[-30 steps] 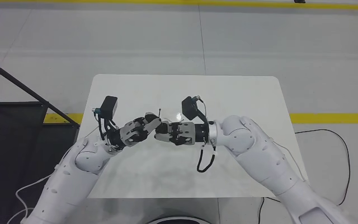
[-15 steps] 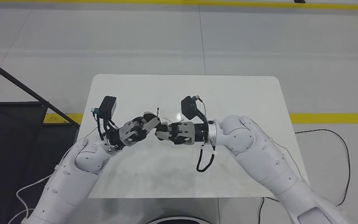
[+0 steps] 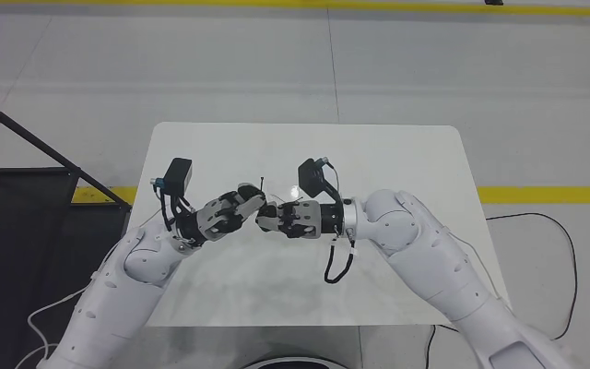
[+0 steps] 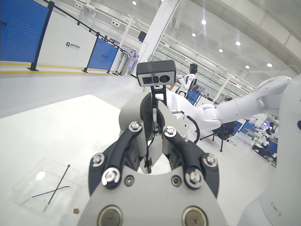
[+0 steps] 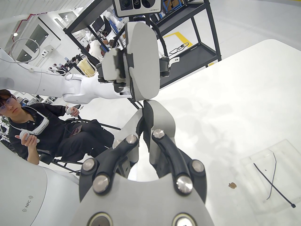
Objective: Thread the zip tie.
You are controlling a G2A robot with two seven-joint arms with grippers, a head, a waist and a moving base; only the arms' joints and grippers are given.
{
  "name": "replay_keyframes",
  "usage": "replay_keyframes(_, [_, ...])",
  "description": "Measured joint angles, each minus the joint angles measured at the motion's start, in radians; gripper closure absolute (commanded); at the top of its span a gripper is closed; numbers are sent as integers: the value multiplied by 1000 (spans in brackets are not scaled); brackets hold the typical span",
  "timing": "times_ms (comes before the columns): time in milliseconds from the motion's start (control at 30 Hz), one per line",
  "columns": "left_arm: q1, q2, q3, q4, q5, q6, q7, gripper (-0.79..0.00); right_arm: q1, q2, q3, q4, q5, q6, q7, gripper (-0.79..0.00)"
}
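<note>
Round white ceiling lamps point(image 4: 203, 22) are flooding the hall with bright, even light. The glossy white rectangular table point(image 5: 235, 90) is throwing back pale glare, and straight lines are bending toward the edges in both wrist views.

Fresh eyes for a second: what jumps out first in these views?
The left gripper and right gripper meet tip to tip above the white table, the right one pinching a thin black zip tie as the left one lets go of it. A clear tray with two spare ties crossed inside lies on the table nearby.
</note>
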Motion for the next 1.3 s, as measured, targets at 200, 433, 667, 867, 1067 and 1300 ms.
replay_keyframes(200, [-1, -3, -2, 1, -2, 0, -5, -246, -3, -2, 6, -2, -2, 3, 9, 0])
replay_keyframes(433, [-2, -6, -8, 2, 1, 0, -10, -240, -10, -2, 12, -8, -11, 7, 27, 0])
replay_keyframes(667, [-6, -9, -11, 8, -2, 1, -16, -228, -15, -3, 17, -15, -20, 14, 43, 0])
replay_keyframes(867, [-8, -12, -12, 11, -3, 0, -22, -185, -15, -4, 19, -16, -19, 20, 55, 0])
replay_keyframes(1067, [-10, -15, -12, 13, -6, 3, -28, -163, -14, -7, 19, -15, -16, 29, 67, 0])
replay_keyframes(1300, [-10, -18, -14, 10, -7, 4, -30, -194, -15, -9, 21, -15, -16, 32, 76, 0])
